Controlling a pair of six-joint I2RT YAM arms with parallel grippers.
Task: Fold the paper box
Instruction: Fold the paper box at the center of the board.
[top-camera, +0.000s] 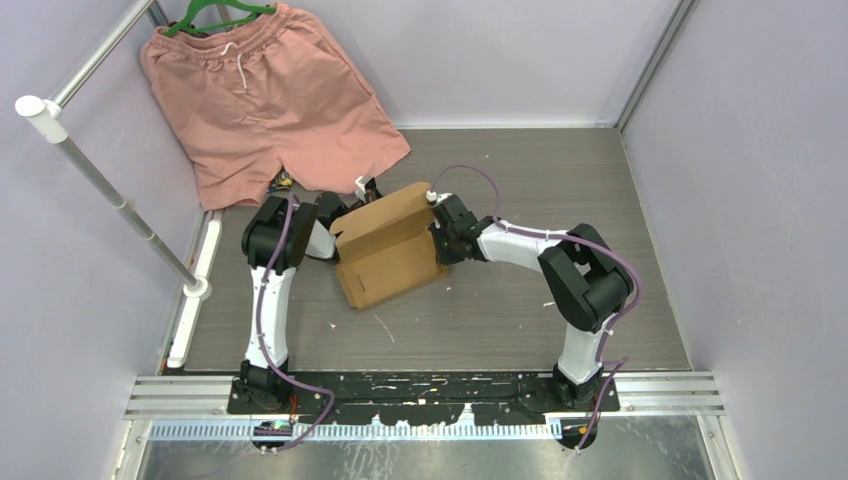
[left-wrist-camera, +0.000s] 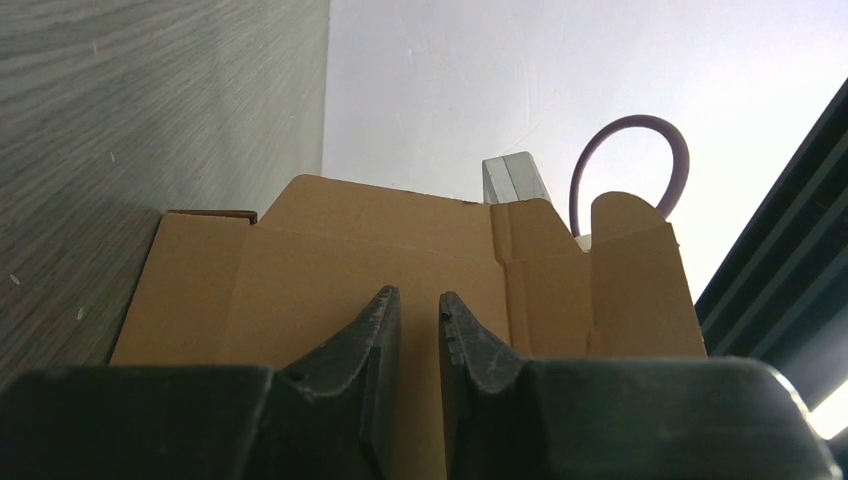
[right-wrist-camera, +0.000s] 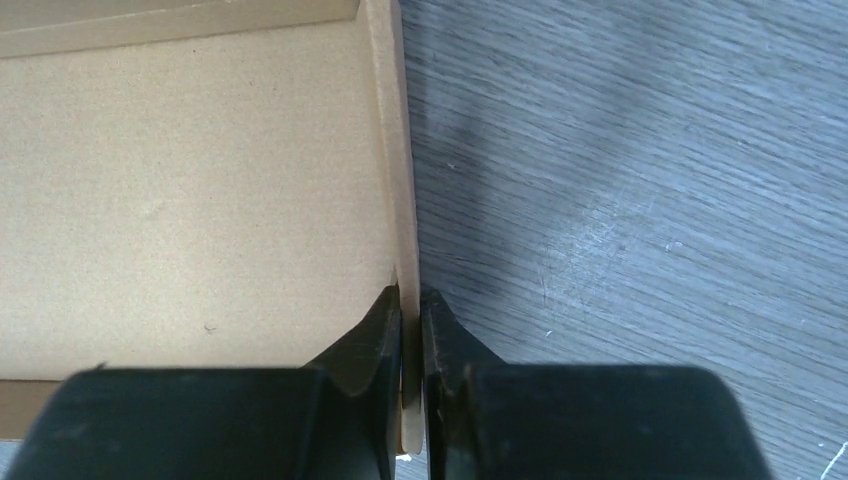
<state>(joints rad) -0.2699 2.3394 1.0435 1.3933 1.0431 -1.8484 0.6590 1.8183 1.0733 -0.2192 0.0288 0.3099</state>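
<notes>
One hand (right-wrist-camera: 410, 300) — right — pinches paper box (right-wrist-camera: 200, 200).

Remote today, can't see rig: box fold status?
Right gripper pinching paper box wall. Left gripper near-shut at its side, grip unclear. Flaps open. Shorts behind, apart.

I see the paper box (top-camera: 385, 255) plain brown, the shorts (top-camera: 270, 95) salmon pink, their hanger (top-camera: 185, 22) green, the table (top-camera: 520, 310) grey wood-grain, the walls (top-camera: 500, 50) pale lilac.
</notes>
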